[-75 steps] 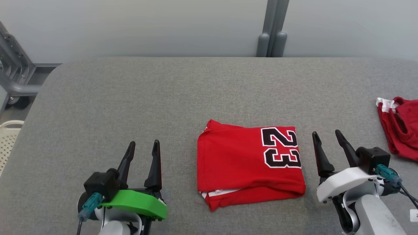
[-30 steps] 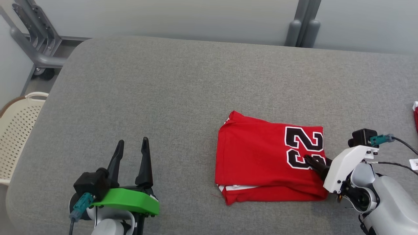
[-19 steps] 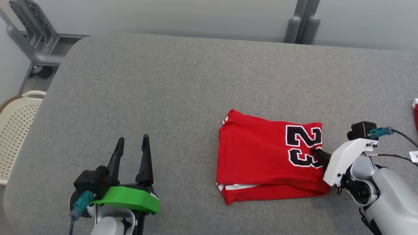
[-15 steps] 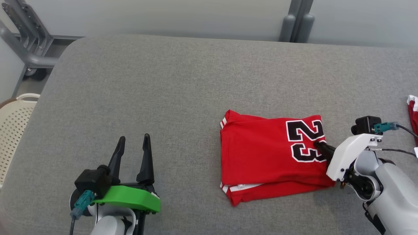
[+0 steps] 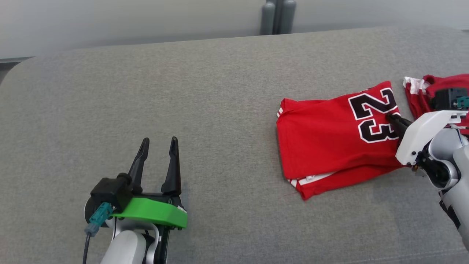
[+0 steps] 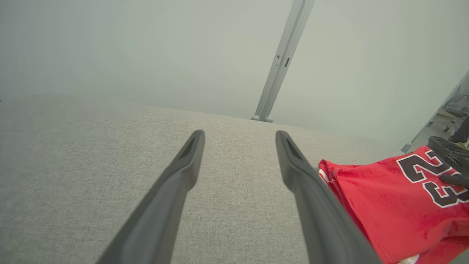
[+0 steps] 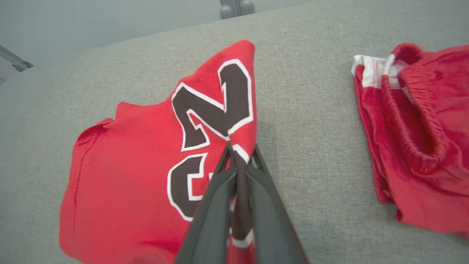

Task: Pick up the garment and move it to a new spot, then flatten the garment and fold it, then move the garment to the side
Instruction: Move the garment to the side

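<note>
Left of the garment [image 5: 329, 146], the table [image 5: 183, 91] lies open as far as the left tool [image 5: 160, 140], well apart with fingers spread; right of the garment, red shorts [image 7: 414, 139] lie near, leaving a narrow strip of table; the right tool [image 7: 239, 154], clamped on the garment's right edge, fills that strip; a grey post [image 5: 277, 16] stands beyond.

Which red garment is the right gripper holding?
The folded jersey numbered 23: the right gripper is shut on its edge. The crumpled garment lies apart.
</note>
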Controlling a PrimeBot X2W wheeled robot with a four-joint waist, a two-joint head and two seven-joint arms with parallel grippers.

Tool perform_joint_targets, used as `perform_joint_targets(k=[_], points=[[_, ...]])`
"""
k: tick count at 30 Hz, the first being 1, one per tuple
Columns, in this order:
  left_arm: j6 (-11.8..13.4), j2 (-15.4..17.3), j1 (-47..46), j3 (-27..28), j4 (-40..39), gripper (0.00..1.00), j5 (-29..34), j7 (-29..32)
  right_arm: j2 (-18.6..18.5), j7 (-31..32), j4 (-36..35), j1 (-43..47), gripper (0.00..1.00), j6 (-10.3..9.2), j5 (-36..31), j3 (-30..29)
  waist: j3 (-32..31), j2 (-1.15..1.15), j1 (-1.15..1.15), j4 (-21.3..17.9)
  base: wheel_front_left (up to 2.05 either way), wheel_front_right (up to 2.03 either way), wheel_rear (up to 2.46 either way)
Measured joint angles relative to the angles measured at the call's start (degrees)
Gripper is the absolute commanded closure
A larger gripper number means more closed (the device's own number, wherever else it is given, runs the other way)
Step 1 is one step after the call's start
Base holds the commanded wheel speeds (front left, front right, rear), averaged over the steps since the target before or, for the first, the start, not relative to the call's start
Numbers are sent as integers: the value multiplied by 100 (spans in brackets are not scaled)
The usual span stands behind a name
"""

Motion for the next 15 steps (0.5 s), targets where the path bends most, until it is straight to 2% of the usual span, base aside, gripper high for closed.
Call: perform_joint_targets(k=[15], points=[[-71,4,-353,-104,36,0,114,1,54,-62,-65,-411,100,0,-235,-113,345,0,0,-1527,0,0,0]])
